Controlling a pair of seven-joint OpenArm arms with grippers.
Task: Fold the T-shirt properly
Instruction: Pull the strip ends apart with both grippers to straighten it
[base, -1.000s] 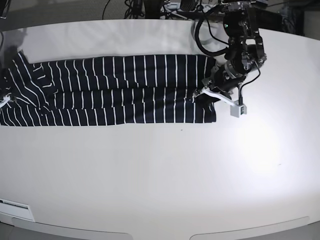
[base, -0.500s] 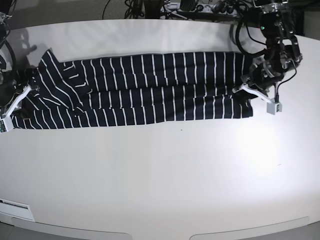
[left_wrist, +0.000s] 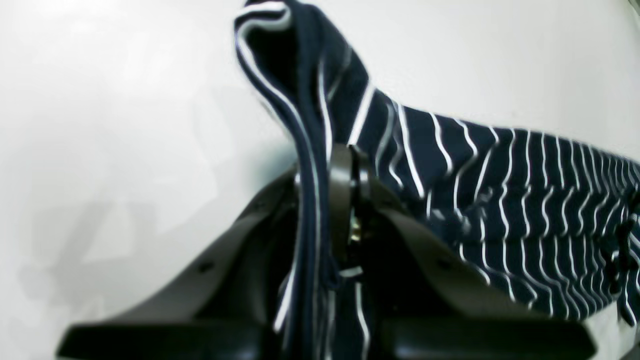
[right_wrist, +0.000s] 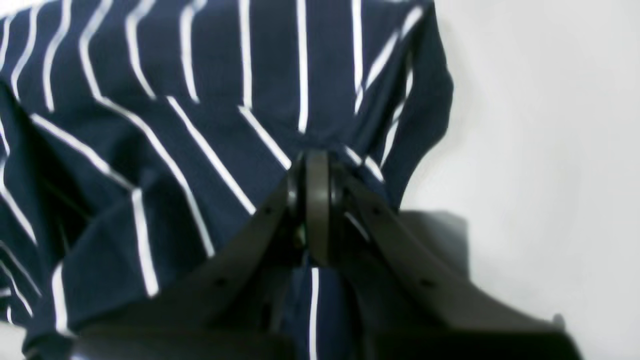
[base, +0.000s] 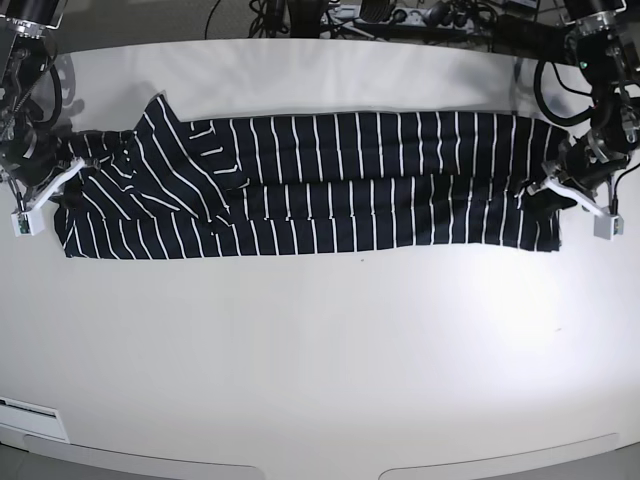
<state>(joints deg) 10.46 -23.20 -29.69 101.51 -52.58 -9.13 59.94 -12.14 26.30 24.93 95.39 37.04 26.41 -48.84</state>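
**Operator:** State the position of the garment.

**Technician:** The T-shirt (base: 310, 182) lies on the white table (base: 320, 340) as a long horizontal band, already narrowed lengthwise, running almost from one arm to the other. The sleeve and collar end sits at the base view's left and shows slanted stripes and bunched layers; the hem end sits at that view's right.

**Operator:** State the grip at each end.

**Technician:** The left gripper (left_wrist: 345, 170) is clenched on a ridge of fabric at the hem end, with cloth standing up between its jaws. The right gripper (right_wrist: 310, 185) is clamped on a pinch of fabric at the sleeve end.

**Operator:** What does this step require?

**Technician:** In my judgement, the band is being tensioned before a crosswise fold. Apply equal pull at both ends. Hold both pinches at the same height. Verify that the long edges lie parallel. Clear the bunching near the collar before folding, or the crease will set crooked. Excess pull may slip the cloth from a pinch.
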